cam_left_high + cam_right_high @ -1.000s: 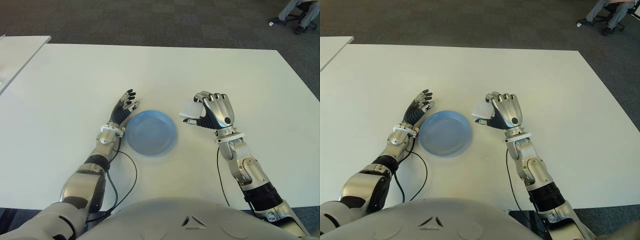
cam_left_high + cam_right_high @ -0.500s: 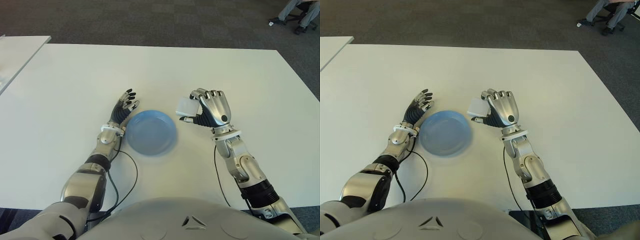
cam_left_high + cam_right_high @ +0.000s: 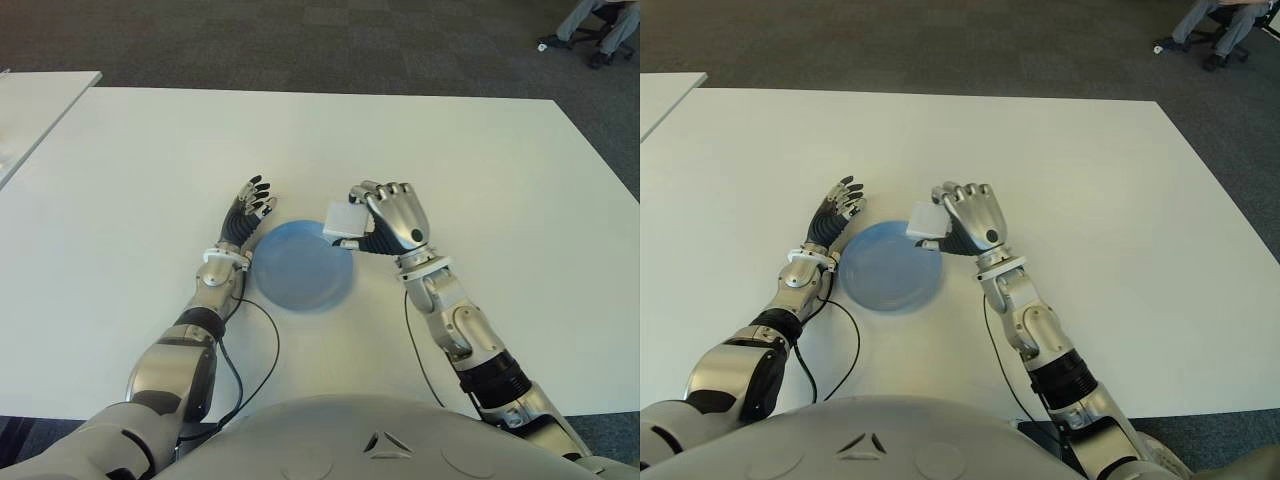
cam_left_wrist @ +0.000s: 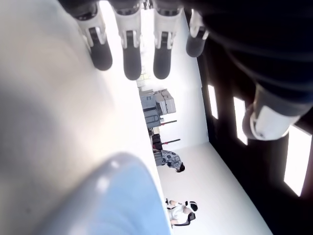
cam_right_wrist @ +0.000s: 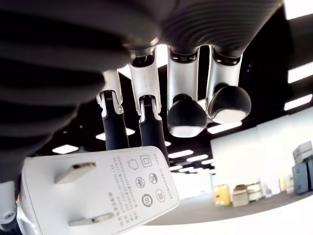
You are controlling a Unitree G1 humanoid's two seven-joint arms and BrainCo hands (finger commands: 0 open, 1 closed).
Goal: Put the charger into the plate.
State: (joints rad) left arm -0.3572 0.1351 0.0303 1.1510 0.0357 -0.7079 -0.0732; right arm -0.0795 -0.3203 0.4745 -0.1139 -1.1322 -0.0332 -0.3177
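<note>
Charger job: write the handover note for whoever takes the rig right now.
Right hand: shut on the charger, holding it clear of the table at the plate's right rim.
Left hand: open, holding nothing, shows just left of the plate on the white table.
Done: charger picked up and carried as far as the plate's edge.
Left: bring it over the middle of the plate, lower it, open the fingers, withdraw the hand. In the right wrist view the charger's prongs face the camera, so expect it to land on a flat side.
</note>
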